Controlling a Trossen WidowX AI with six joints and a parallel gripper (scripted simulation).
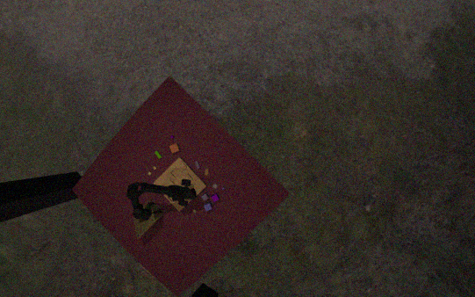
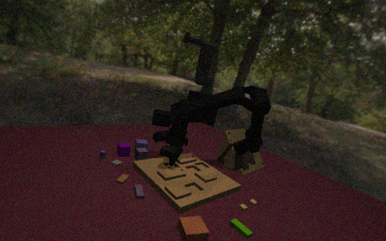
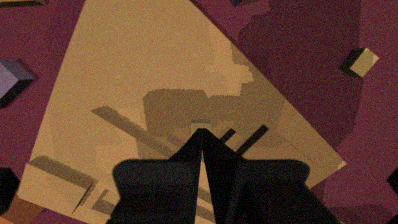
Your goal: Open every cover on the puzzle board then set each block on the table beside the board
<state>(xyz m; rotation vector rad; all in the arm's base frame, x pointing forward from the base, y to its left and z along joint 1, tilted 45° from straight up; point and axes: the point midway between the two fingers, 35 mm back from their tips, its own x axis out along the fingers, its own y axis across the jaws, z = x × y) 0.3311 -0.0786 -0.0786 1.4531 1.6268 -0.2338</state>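
Observation:
The wooden puzzle board [image 1: 179, 167] [image 2: 226, 184] [image 3: 135, 45] lies flat, with raised plates and dark slots. A front raised plate [image 2: 178, 191], a left plate [image 2: 171, 173] and a right plate [image 2: 205, 175] show in the exterior view. My gripper [image 2: 172, 165] [image 3: 201, 132] is shut and empty, fingertips low over the board's far left part. A small pale piece [image 3: 201, 124] shows just beyond the tips in the wrist view; contact cannot be told. Dark slots [image 3: 252, 140] lie right of the tips. The arm and shadows hide some covers, and which are open is unclear.
Around the board lie an orange block [image 1: 174, 148] [image 2: 193, 226], a green bar [image 1: 158, 155] [image 2: 241, 227], a purple cube [image 1: 214, 198] [image 2: 123, 150], a grey cube [image 2: 141, 153], a blue block [image 1: 207, 206], a grey bar [image 2: 139, 191] and small pale blocks [image 2: 243, 206]. The wedge-shaped base [image 2: 228, 153] stands behind.

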